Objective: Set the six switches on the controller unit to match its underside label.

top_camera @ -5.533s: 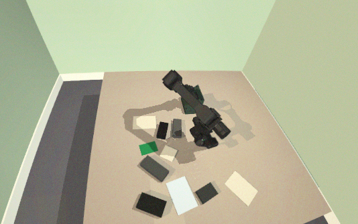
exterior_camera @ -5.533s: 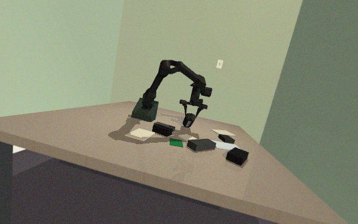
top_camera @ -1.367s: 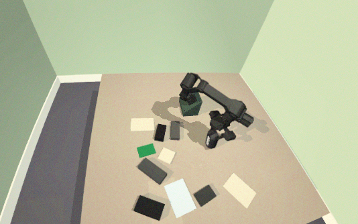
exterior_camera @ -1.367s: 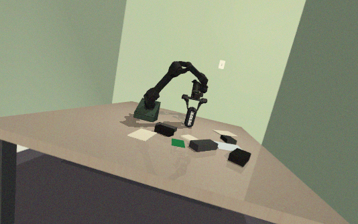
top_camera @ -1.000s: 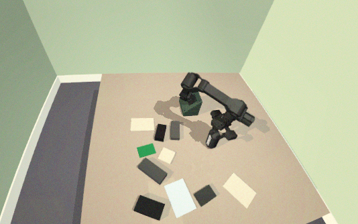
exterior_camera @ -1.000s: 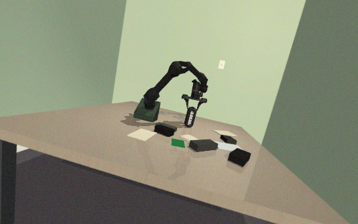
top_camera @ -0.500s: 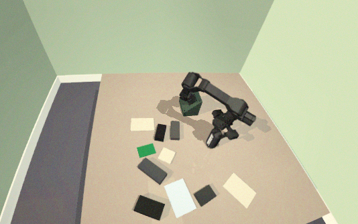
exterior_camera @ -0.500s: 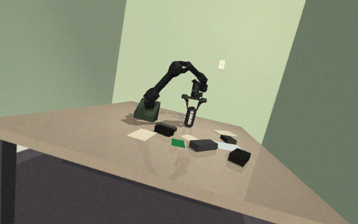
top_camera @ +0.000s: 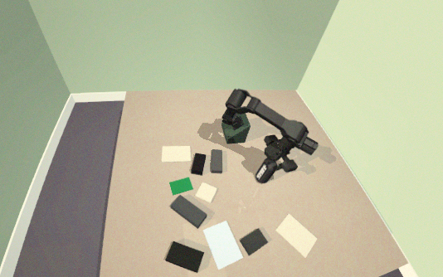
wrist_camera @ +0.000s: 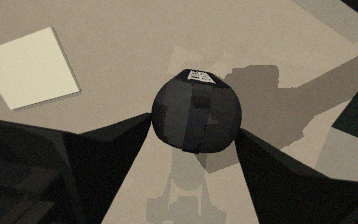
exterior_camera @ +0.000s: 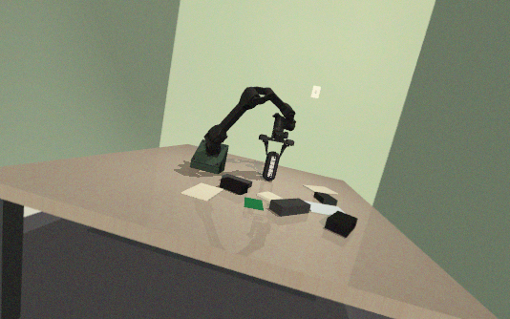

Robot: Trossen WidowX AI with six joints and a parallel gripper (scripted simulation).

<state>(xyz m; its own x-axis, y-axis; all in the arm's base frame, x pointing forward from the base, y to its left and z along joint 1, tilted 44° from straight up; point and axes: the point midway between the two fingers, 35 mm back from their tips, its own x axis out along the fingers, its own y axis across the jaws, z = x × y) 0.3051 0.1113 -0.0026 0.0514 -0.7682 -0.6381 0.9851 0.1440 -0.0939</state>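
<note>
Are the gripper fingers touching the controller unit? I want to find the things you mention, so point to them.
Touching: the wrist view shows the fingertips meeting both sides of the controller unit (top_camera: pixel 265 171) (exterior_camera: pixel 270 166) (wrist_camera: pixel 196 120), without a visible gap.

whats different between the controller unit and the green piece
The controller unit is dark with a white label; the green piece is plain green. The unit is held tilted up on end between the tool's fingers; the green piece lies flat on the bench. The unit is thick, the green piece thin.
</note>
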